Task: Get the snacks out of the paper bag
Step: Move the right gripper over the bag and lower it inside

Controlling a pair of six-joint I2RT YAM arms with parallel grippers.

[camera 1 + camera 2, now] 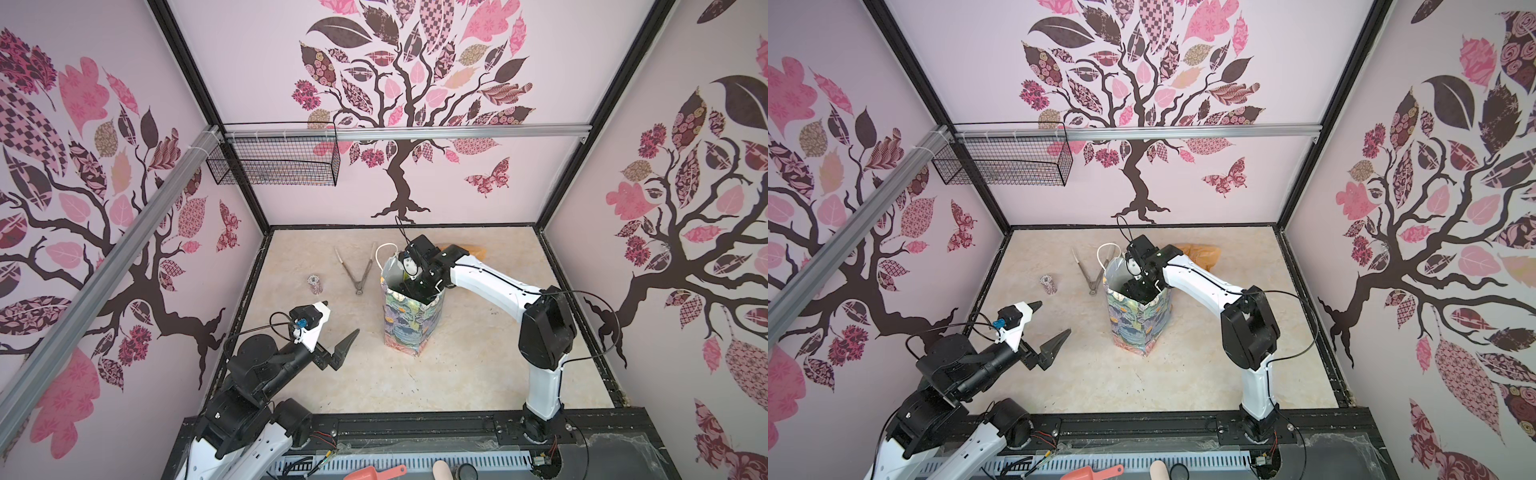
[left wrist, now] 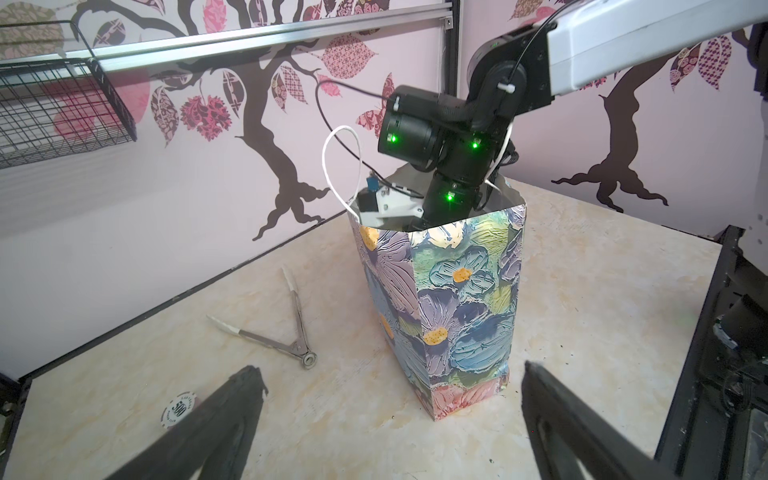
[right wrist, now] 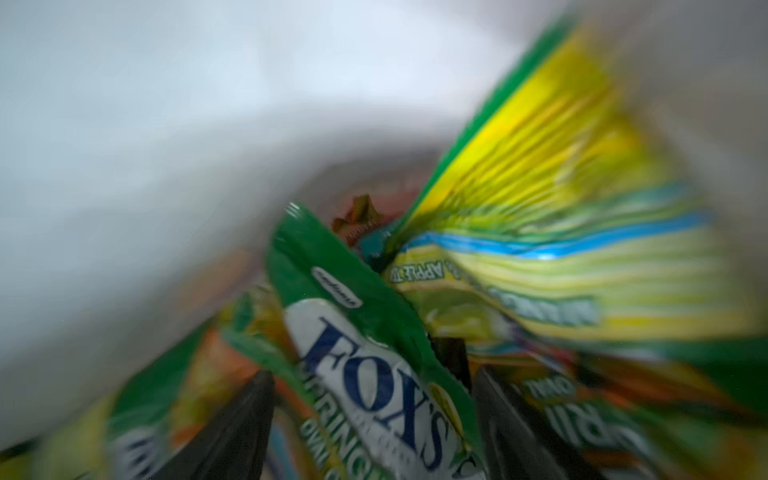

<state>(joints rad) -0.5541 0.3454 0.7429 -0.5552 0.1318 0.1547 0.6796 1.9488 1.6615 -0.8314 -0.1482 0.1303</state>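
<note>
Both stand open: the right end effector (image 3: 372,374), sunk inside the upright paper bag (image 1: 409,328), has its jaws astride a green FOX'S pouch (image 3: 332,270) lying lengthwise straight ahead, while the left end effector (image 1: 340,318) hangs wide outside, beside the bag.

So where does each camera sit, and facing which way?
Top views: above the arms' bases, looking down at the table; left arm and right arm show.
Left wrist: on the left arm, facing the paper bag; open left pincer shows.
Right wrist: inside the bag, facing a green FOX'S pouch between right pincer fingers.
Top and left wrist share the bag.
</note>
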